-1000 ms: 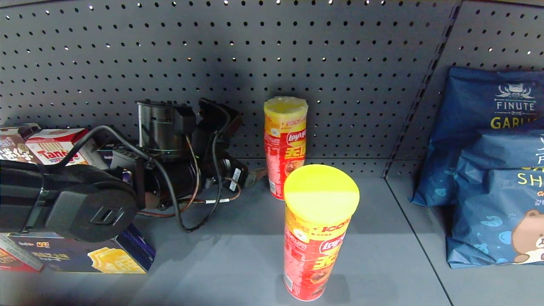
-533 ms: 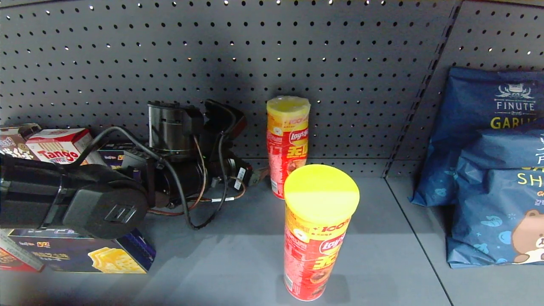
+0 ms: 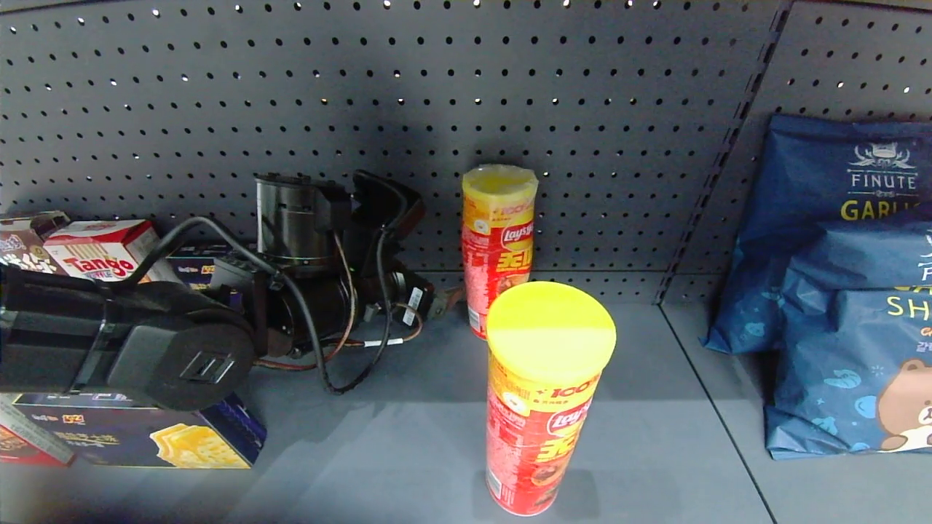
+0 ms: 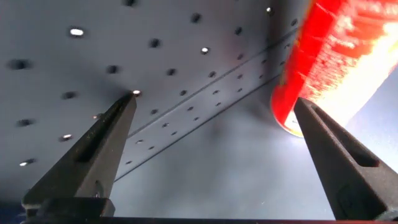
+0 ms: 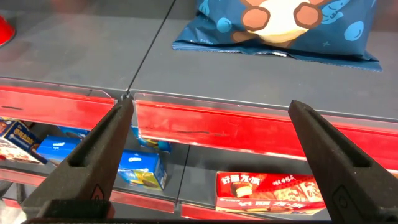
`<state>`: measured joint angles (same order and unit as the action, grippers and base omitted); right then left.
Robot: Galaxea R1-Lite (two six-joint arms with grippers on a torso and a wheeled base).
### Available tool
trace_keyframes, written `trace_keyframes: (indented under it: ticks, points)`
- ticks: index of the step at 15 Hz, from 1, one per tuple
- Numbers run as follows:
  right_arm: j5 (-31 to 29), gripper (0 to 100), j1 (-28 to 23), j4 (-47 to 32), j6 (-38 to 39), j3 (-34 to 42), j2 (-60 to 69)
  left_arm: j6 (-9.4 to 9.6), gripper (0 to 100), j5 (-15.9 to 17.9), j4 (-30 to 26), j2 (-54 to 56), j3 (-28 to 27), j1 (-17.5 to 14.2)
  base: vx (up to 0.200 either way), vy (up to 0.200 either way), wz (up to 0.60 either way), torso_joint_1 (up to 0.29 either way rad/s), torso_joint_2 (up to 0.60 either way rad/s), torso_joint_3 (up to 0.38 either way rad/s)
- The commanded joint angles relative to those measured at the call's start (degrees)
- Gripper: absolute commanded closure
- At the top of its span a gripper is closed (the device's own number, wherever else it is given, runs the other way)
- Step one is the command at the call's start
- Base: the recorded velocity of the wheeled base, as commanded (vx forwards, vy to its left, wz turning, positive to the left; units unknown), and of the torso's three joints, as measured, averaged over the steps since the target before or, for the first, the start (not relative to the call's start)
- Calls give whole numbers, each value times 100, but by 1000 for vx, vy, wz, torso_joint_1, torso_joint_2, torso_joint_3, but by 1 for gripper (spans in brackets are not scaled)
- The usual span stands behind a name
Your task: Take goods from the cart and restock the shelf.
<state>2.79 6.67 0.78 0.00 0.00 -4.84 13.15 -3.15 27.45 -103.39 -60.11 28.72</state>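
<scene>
The grey shelf [image 3: 408,437] is being closed off at the back by a wall of pegboard [image 3: 364,87]. Its right end is being taken up by blue bags [image 3: 852,291], which are being leaned one on another against that wall. The left part is being crossed by the left arm [image 3: 145,349], which is being held low over a dark blue box [image 3: 145,437], with a red and white box [image 3: 102,258] being kept behind it near the wall.

Two red cans with yellow lids are being kept upright in the middle of the shelf. The front can [image 3: 542,407] is being stood well forward, and the rear can [image 3: 499,255] close to the pegboard, just past the end of the arm.

The left gripper [image 4: 215,99] is being held released, its fingers spread wide with nothing between them. The base of the rear can is being shown just beside one fingertip; whether they touch cannot be told. The right gripper [image 5: 210,102] is likewise being held spread and unloaded in front of the red rail [image 5: 249,124] on the shelf's edge. One of the blue bags is being kept behind that rail, and small boxes [image 5: 267,186] on the level beneath.
</scene>
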Motion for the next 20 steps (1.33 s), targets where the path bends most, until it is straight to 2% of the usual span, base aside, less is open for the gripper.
trace_keyframes:
  ticks: [1,5,8,10,12,17,19,20]
  points:
    - [2,0,1,1,0,0,-8,3,0,-11,-12,302,175,-7,0,0,0,0,0,0]
    - [2,0,1,1,0,0,1,3,0,-81,-100,987,307,-42,0,0,0,0,0,0]
    - [2,0,1,1,0,0,-8,108,0,-90,-944,2033,430,-24,0,0,0,0,0,0]
    - [2,0,1,1,0,0,1,249,0,-99,-944,2402,536,-33,0,0,0,0,0,0]
    - [2,0,1,1,0,0,-8,416,0,-81,-944,3185,940,-7,0,0,0,0,0,0]
    - [46,0,98,1,-18,0,-8,425,0,-107,-917,4011,1669,-33,0,0,0,0,0,0]
    - [-51,0,107,71,9,0,1,390,0,-230,-908,4107,1880,-33,0,0,0,0,0,0]
    - [-235,0,98,309,193,-896,-456,372,0,-257,-873,4134,1933,-33,0,0,0,0,0,0]
